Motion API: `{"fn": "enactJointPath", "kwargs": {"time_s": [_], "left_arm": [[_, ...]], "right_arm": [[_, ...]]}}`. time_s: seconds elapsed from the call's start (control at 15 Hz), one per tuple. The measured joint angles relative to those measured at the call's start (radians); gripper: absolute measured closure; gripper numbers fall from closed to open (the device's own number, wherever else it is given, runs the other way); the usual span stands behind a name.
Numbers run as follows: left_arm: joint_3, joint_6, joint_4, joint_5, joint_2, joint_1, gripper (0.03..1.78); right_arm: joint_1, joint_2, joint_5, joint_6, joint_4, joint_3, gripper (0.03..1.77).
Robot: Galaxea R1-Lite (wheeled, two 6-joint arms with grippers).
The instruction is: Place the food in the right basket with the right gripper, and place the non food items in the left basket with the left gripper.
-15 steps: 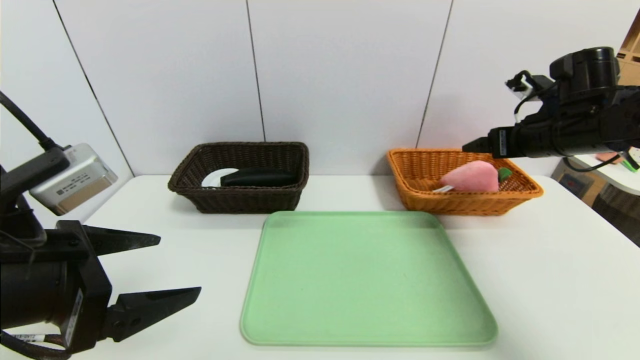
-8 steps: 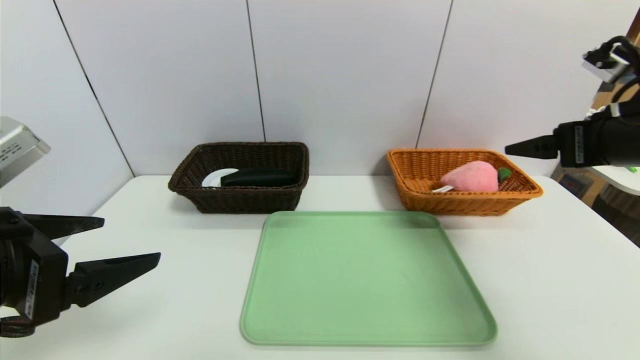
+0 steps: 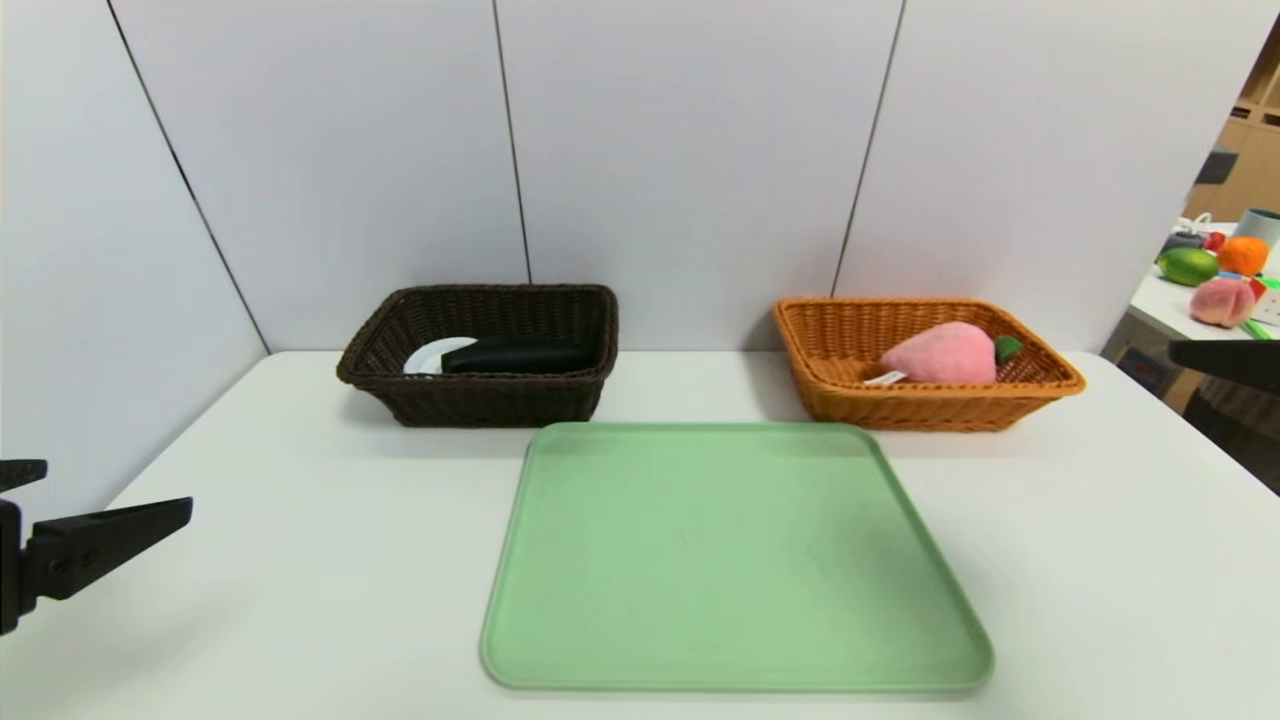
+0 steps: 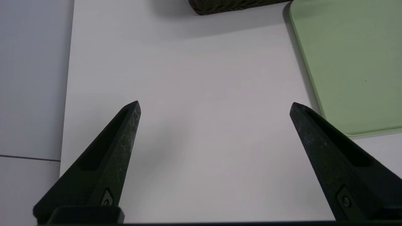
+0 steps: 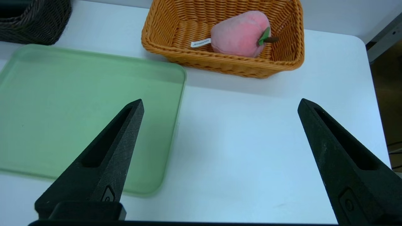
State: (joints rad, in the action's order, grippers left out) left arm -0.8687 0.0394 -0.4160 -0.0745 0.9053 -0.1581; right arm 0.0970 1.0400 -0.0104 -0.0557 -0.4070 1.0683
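The sorting looks finished: the green tray (image 3: 736, 560) on the table (image 3: 1100, 560) lies bare. The pink plush peach (image 3: 945, 354), soft, with a green leaf and white tag, rests inside the orange right basket (image 3: 930, 405). The dark left basket (image 3: 480, 395) holds a white plate (image 3: 428, 357) and a black object (image 3: 515, 354). The left pincer (image 4: 215, 108) and the right pincer (image 5: 220, 105) both gape wide and empty, off at the table's sides

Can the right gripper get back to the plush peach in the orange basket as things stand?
Probably yes: the right gripper is open, and the plush peach lies uncovered in the orange basket with bare table between.
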Motion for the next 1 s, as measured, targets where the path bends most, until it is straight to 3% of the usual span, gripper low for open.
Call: {"fn": "enactJointPath", "kwargs": {"time_s": [0.6, 1.0], "left_arm": [[0.246, 0.095, -0.003, 0.003, -0.334, 0.134, 0.12], [0.367, 0.095, -0.007, 0.008, -0.491, 0.149, 0.12]], "right_arm": [[-0.046, -0.339, -0.003, -0.004, -0.140, -0.125, 0.11], [-0.108, -0.476, -0.012, -0.006, -0.175, -0.214, 0.11]]}}
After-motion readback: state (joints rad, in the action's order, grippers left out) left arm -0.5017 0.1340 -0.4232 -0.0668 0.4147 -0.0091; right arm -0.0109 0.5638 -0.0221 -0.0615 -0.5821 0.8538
